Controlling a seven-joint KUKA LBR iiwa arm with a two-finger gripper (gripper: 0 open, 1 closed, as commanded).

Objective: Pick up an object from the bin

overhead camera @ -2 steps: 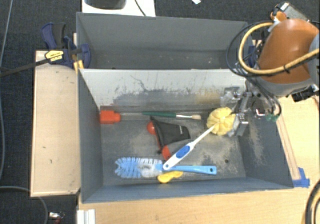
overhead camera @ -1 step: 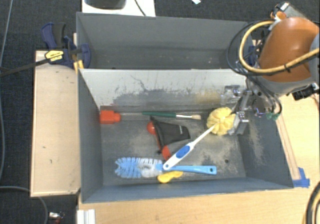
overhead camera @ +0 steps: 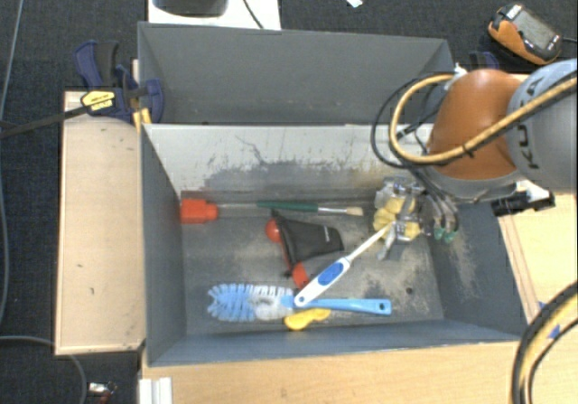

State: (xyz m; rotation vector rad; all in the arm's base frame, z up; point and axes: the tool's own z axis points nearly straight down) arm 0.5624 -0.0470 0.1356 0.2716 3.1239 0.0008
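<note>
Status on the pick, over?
Gripper low at right end of bin. Tip of white-and-blue toothbrush meets it; grasp unconfirmed. Black wedge-shaped tool and blue bottle brush lie to its left.

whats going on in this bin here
A robot arm reaches into the bin from the right. Its gripper is low at the right side, at the upper tip of a slanted white-and-blue toothbrush; whether it grips it cannot be told. A blue bottle brush, a black scraper and a red-capped brush lie further left.
</note>
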